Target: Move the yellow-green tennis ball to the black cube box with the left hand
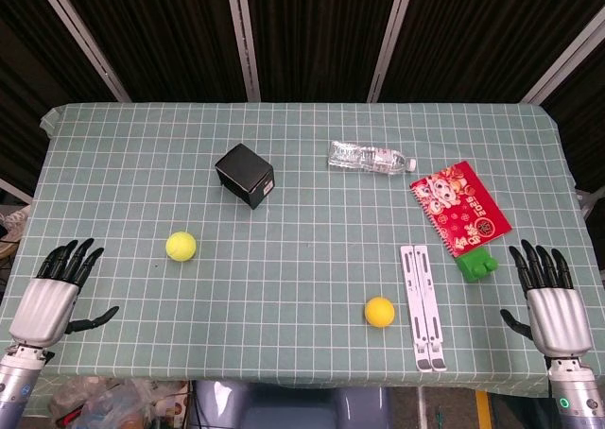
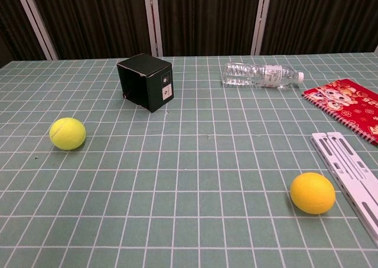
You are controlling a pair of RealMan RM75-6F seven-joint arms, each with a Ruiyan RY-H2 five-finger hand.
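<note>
Checked green cloth [image 1: 302,249] covers my table; both my hands hover over its near edge, left hand [image 1: 52,292] and right hand [image 1: 553,301] each empty with fingers spread; farther in, the tennis ball [image 1: 181,246] lies alone, well apart from my left hand; beyond it stands the black box [image 1: 245,175], untouched.

Table [image 1: 302,259] covered by a pale green cloth [image 2: 195,162] with a white grid, its far corners draped over the edge. Behind the table, a dark ribbed wall [image 1: 312,32] crossed by slanting white bars [image 1: 248,32]; in the chest view these bars [image 2: 152,20] stand nearly upright. Light is even, casting soft shadows on the cloth.
</note>
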